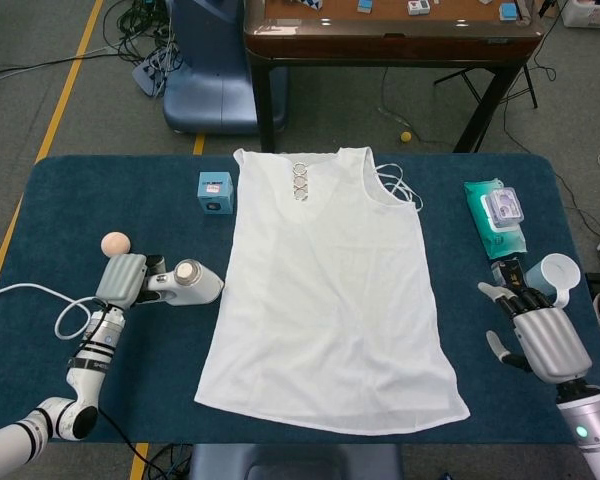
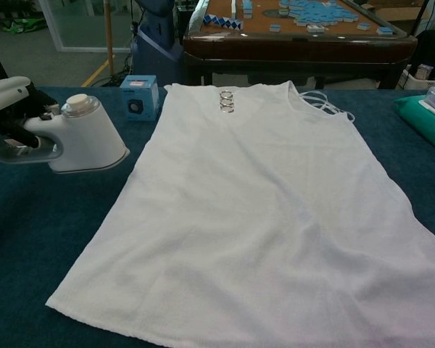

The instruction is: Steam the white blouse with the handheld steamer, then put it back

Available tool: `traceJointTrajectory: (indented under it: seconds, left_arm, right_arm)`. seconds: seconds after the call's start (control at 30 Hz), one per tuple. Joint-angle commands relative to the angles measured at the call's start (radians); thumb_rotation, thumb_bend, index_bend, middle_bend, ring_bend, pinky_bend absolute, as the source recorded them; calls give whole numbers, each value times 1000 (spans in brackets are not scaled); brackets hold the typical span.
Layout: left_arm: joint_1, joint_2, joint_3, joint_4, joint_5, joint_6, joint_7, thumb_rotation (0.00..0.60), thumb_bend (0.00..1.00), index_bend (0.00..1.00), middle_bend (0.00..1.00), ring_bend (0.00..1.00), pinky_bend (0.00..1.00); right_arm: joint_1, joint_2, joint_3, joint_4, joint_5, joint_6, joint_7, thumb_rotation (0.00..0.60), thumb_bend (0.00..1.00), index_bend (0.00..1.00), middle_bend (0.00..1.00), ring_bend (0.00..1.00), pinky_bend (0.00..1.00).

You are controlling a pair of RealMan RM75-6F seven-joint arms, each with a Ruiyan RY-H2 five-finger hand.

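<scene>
The white blouse [image 1: 330, 290] lies flat in the middle of the blue table, neckline away from me; the chest view shows the same blouse [image 2: 254, 210]. My left hand [image 1: 123, 281] grips the handle of the white handheld steamer [image 1: 188, 284], just left of the blouse's left edge. In the chest view the steamer [image 2: 83, 138] is lifted slightly off the cloth, its handle in my left hand [image 2: 11, 109]. A white cord [image 1: 40, 300] trails from it. My right hand [image 1: 540, 335] hovers over the table's right side with its fingers spread, holding nothing.
A small blue box [image 1: 216, 190] and a peach ball [image 1: 115, 243] sit at the left. A wipes pack [image 1: 498, 215], a dark carton [image 1: 512, 285] and a white cup [image 1: 558, 275] stand at the right, close to my right hand. A wooden table [image 1: 390, 30] stands behind.
</scene>
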Motion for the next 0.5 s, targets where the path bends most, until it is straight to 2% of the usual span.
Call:
traceJointTrajectory:
  seconds: [0.03, 0.13, 0.2, 0.4, 0.5]
  left_arm:
    - [-9, 21, -7, -65, -1, 9, 50, 600, 295, 774, 806, 695, 764]
    - [-23, 22, -15, -97, 3, 12, 77, 600, 295, 774, 806, 695, 764]
    - [-37, 17, -21, -114, 6, 10, 97, 600, 295, 774, 806, 695, 764]
    - [-74, -5, -33, -124, -6, -16, 134, 600, 295, 774, 806, 695, 764]
    - [-90, -18, -35, -122, -9, -25, 148, 600, 295, 774, 806, 695, 764]
  right_arm:
    - [78, -10, -39, -19, -78, -107, 49, 600, 733, 11, 156, 101, 180]
    - [125, -28, -61, -18, -120, -173, 72, 600, 857, 0, 103, 42, 122]
    - [161, -53, -80, -12, -151, -225, 84, 600, 885, 0, 83, 13, 87]
    - [214, -138, -121, 39, -195, -301, 86, 600, 884, 0, 80, 1, 58]
    - [224, -180, -128, 70, -196, -311, 81, 600, 786, 0, 80, 1, 50]
